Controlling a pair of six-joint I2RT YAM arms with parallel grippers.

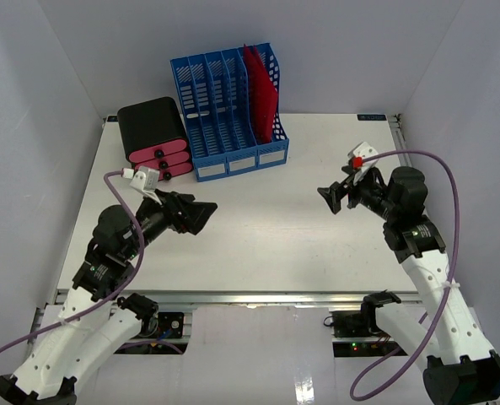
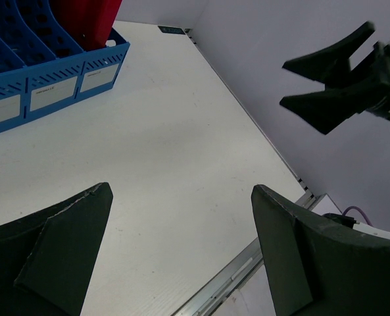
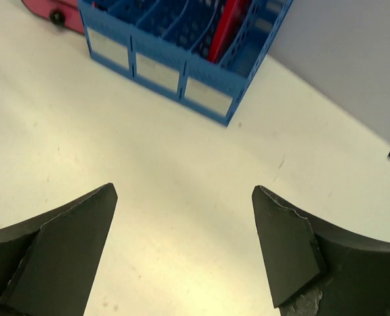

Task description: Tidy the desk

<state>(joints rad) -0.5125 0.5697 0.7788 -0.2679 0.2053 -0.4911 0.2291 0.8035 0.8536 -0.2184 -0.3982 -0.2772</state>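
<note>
A: Desk (image 1: pixel 258 253), that wide flat white rectangular tabletop: where is it?
B: Beneath both jaw pairs. Left gripper (image 1: pixel 206 218) and right gripper (image 1: pixel 327 201) gape wide above it, holding nothing.

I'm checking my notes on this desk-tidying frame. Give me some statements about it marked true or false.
1. The red folder stands in the rightmost slot of the blue file organizer. True.
2. The left gripper is shut on a pen. False: it is open and empty.
3. The black and pink drawer unit sits beside the organizer's left end. True.
4. The right gripper holds the red folder. False: it is open and holds nothing.
5. The organizer lies flat at the desk front rail. False: it stands upright at the far edge.
</note>
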